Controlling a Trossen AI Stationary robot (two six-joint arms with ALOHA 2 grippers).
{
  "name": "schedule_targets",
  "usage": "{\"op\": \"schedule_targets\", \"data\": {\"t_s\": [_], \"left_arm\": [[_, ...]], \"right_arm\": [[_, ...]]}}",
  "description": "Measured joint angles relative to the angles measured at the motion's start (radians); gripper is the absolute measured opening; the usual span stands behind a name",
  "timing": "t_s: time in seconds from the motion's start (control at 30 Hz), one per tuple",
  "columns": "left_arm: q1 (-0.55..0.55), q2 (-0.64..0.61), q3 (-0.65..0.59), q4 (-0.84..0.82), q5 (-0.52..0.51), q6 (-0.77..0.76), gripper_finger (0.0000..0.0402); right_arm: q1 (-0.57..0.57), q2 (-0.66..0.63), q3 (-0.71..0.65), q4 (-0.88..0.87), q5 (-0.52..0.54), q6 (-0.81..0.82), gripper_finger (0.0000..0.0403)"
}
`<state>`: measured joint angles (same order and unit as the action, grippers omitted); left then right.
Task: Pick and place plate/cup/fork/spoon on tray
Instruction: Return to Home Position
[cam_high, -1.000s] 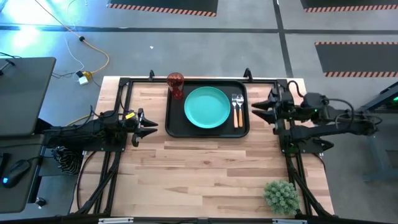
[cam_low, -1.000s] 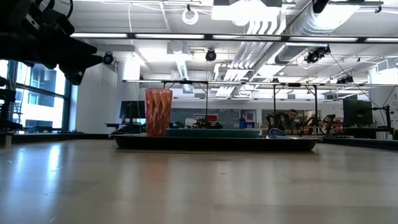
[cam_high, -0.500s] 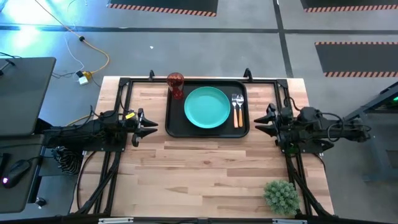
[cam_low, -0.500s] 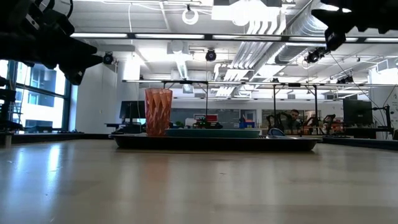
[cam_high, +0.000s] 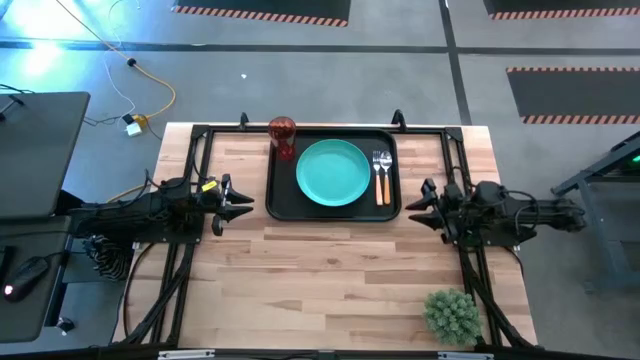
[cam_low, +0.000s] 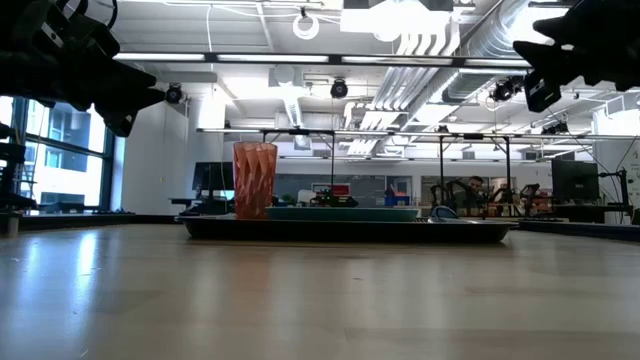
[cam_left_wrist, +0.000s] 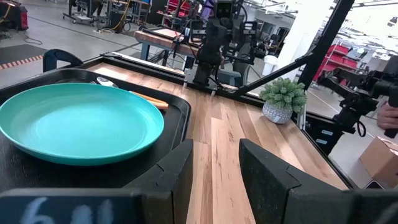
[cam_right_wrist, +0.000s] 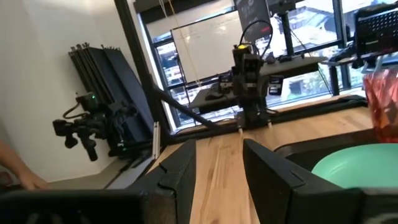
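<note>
Black tray (cam_high: 283, 206) sits in the upper middle of the high view on the wooden table (cam_high: 330, 270), long side across the frame. All four task items are on it. The teal plate (cam_high: 332, 173) is flat at the centre. The red cup (cam_high: 282, 136) is upright at the tray's upper-left corner, just beside the plate rim and apart from it. The fork (cam_high: 377, 176) and spoon (cam_high: 386, 178) lie side by side in the strip right of the plate, heads toward the top of the frame. Which is the tined one is only faintly readable from above. The low view confirms the cup standing at the left end of the tray, nothing tilted. The layout reads as a place setting: the plate takes the widest space, and the cutlery lies parallel where it cannot slide under the plate. The left gripper (cam_high: 243, 202) is at centre left, off the tray's left rim, fingers apart with nothing between them, pointing at the tray; its arm waits. The right gripper (cam_high: 417, 201) is at centre right, just off the tray's lower-right corner, jaws likewise apart and empty, aimed left. The wrist views agree: each shows bare table between its two dark fingers. A potted plant (cam_high: 452, 315) at lower right is well clear of both arms. Judgement: placing is complete and the step in hand is the return to home, with the right arm not quite mirroring the left. The main risk is a finger clipping the tray rim and jolting the cup.
</note>
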<state>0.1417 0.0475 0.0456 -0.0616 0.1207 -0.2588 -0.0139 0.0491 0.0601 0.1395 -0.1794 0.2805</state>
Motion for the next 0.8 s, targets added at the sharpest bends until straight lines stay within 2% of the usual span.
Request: {"op": "schedule_targets", "data": {"t_s": [0.23, 0.5, 0.8], "left_arm": [[0.000, 0.000, 0.000, 0.000, 0.000, 0.000, 0.0117], [0.000, 0.000, 0.000, 0.000, 0.000, 0.000, 0.0117], [0.000, 0.000, 0.000, 0.000, 0.000, 0.000, 0.0117]], "right_arm": [[0.000, -0.015, -0.050, -0.001, -0.058, 0.029, 0.0124], [0.002, -0.016, -0.050, -0.038, -0.054, 0.029, 0.0124], [0.002, -0.010, -0.050, -0.093, -0.033, 0.122, 0.0124]]}}
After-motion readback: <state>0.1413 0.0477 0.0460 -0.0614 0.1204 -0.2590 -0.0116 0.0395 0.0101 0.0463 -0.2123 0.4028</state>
